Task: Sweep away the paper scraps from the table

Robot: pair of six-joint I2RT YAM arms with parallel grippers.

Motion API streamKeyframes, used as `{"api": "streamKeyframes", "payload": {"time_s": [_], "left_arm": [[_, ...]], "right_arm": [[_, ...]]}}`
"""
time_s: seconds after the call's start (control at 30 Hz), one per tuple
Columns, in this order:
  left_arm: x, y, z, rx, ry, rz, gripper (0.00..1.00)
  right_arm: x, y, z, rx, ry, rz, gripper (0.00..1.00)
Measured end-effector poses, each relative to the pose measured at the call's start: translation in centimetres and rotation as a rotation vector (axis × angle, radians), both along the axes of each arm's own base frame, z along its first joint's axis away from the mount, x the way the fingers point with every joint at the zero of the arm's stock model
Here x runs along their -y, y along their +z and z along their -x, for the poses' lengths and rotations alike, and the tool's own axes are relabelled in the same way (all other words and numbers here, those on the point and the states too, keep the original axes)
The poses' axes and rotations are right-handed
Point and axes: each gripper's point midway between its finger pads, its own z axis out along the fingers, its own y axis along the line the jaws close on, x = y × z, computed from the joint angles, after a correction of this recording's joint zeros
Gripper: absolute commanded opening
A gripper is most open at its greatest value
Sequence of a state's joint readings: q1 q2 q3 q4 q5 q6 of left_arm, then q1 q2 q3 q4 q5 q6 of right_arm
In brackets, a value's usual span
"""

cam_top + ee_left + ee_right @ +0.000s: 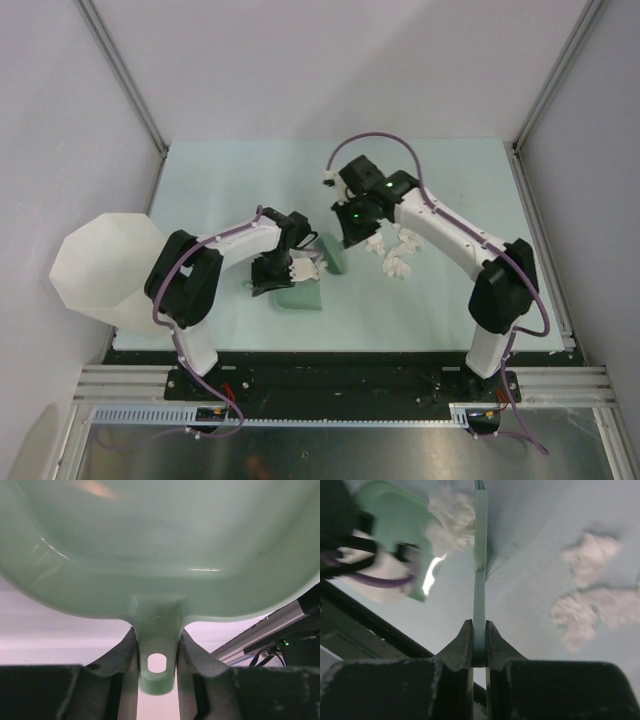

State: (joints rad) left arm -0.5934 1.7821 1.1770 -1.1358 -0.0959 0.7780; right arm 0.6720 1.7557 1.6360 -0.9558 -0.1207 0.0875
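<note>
My left gripper (278, 272) is shut on the handle (157, 652) of the green dustpan (300, 298), whose pan fills the left wrist view (160, 545). My right gripper (352, 230) is shut on a thin green brush (333, 255), seen edge-on in the right wrist view (480, 555). Paper scraps lie on the mint table (230, 180): a wad (306, 268) between the brush and the dustpan mouth, also in the right wrist view (452, 522), and a few wads (398, 262) to the right of the brush (580, 620).
A large white translucent bin (100, 265) stands at the table's left front edge, beside the left arm's base. Grey walls enclose the table on three sides; a black rail (340, 355) runs along the front.
</note>
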Motion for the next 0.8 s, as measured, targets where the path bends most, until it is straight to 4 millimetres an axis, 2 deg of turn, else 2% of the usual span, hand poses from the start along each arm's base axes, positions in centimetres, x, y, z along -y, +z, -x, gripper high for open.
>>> {"api": "streamKeyframes", "payload": {"time_s": [0.1,0.17,0.23,0.5,0.8], "left_arm": [[-0.2,-0.3,-0.9,0.005,0.015,-0.034,0.0],[-0.2,-0.4,-1.4,0.006,0.028,-0.043,0.0],[-0.7,-0.2,-1.1,-0.015,0.041,-0.053,0.0],[-0.6,-0.2,-1.4,-0.02,0.1,0.02,0.0],[2.3,1.6,-3.9,0.115,0.147,0.242,0.0]], "right_arm": [[-3.9,0.0,0.5,-0.004,0.092,-0.046,0.0],[-5.5,0.2,1.1,-0.008,0.139,-0.068,0.0],[-6.1,0.3,1.3,-0.002,0.157,-0.083,0.0],[-5.9,1.1,0.9,0.015,0.148,-0.146,0.0],[-3.3,6.5,1.8,0.15,0.112,-0.194,0.0]]}}
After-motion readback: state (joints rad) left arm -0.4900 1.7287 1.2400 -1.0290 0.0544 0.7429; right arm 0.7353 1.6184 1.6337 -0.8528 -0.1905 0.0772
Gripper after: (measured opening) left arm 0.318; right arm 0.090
